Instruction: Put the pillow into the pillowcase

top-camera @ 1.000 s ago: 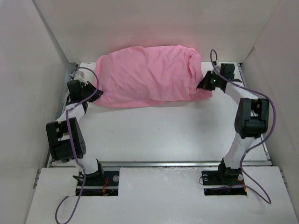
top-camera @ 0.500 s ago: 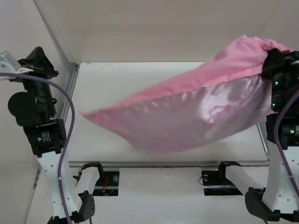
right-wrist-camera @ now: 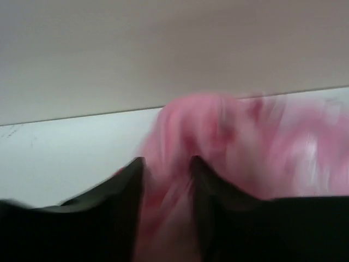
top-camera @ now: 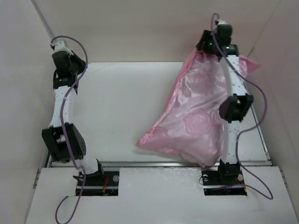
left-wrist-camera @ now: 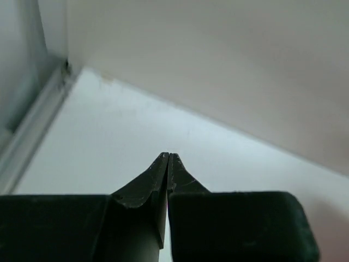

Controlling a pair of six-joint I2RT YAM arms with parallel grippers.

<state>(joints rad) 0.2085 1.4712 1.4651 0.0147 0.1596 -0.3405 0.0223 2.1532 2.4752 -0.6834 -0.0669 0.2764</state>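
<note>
The pink satin pillowcase (top-camera: 196, 116) hangs bulky and slanted on the right, from the back wall down to the table's front edge. The pillow is hidden; no white shows. My right gripper (top-camera: 205, 50) is raised at the top end of the pillowcase. In the right wrist view its jaws (right-wrist-camera: 166, 161) stand apart, with blurred pink pillowcase (right-wrist-camera: 218, 131) fabric lying between and beyond them. My left gripper (top-camera: 65, 53) is held high at the back left, far from the fabric. In the left wrist view it (left-wrist-camera: 168, 155) is shut, tips together, with nothing in it.
White walls close in the table (top-camera: 121, 102) at the back and both sides. A metal rail (left-wrist-camera: 32, 136) runs along the left edge, close to the left arm. The right arm stands stretched upright in front of the hanging fabric.
The pillowcase went from lying at the back of the table to being lifted, and now hangs on the right. The left arm swung to the back left, empty. The right jaws have spread.
</note>
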